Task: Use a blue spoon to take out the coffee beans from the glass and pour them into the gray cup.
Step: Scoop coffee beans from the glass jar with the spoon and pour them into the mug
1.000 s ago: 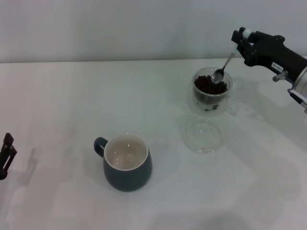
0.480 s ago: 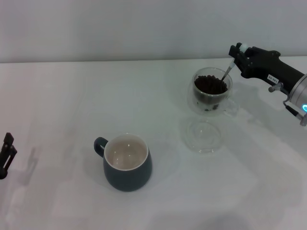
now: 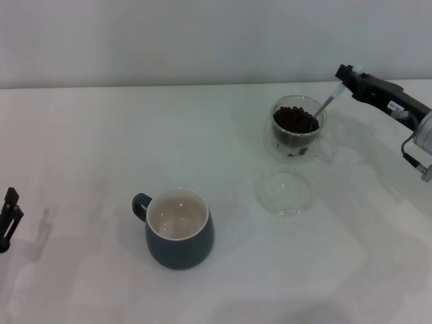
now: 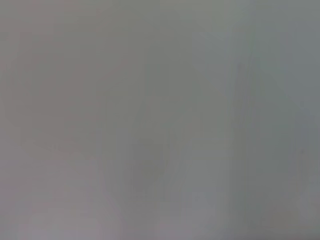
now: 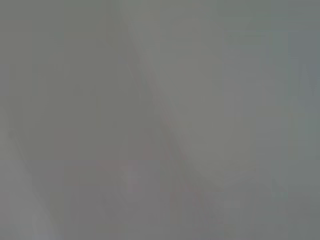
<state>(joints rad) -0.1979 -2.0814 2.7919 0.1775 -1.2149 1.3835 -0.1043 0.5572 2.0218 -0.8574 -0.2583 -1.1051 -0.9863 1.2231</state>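
At the far left edge your left gripper (image 3: 8,219) is parked; I cannot tell its opening. Next comes the squat dark blue-gray mug (image 3: 179,229), its white inside empty. To the right, the clear double-walled glass (image 3: 299,128) holds the dark coffee beans (image 3: 295,119). Your right gripper (image 3: 347,75) grips the slim blue-ended metal spoon (image 3: 325,105), dipped among them. You are scooping; next, lift level and carry it to the mug.
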